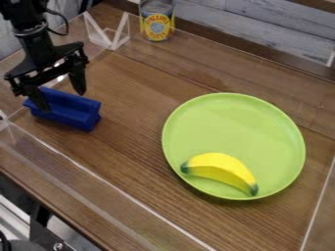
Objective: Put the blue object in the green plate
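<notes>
okay, my hand (63, 96) was spread wide over the blue block (63, 110), which lay near the left edge of the desk (131, 176). the green plate (233, 132) sat well apart on the right, with the yellow banana (221, 172) resting in it.

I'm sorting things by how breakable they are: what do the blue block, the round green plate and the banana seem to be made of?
The blue block looks like hard plastic, judging by its even deep color and crisp molded edges. The green plate is probably smooth plastic too, with uniform lime color and a molded rim. The banana seems a toy, perhaps plastic; its yellow is unusually even, but real fruit isn't ruled out.
</notes>
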Controlling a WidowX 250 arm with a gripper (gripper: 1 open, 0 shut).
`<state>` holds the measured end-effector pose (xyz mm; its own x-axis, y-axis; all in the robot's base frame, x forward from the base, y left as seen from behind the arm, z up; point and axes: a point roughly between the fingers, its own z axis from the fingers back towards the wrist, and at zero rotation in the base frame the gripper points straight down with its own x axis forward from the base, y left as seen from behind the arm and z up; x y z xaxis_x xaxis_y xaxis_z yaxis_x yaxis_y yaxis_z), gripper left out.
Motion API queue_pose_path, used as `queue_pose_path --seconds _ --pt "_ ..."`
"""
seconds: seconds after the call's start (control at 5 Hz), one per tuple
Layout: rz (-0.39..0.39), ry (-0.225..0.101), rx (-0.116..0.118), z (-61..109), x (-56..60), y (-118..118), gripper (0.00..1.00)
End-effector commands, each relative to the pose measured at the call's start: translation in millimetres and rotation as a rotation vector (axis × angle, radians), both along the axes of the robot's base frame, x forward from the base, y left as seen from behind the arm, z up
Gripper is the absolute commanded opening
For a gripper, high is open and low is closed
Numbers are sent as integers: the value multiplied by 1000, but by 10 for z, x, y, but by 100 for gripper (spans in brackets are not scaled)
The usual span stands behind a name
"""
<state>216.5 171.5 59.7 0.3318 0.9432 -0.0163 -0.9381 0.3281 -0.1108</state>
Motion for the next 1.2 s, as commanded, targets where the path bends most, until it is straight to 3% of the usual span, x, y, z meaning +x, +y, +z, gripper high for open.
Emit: queue_pose_path --seconds 0.0,1.0 --pt "-3 -22 26 41 34 21 100" --pt "-23 -26 43 -14 126 22 100"
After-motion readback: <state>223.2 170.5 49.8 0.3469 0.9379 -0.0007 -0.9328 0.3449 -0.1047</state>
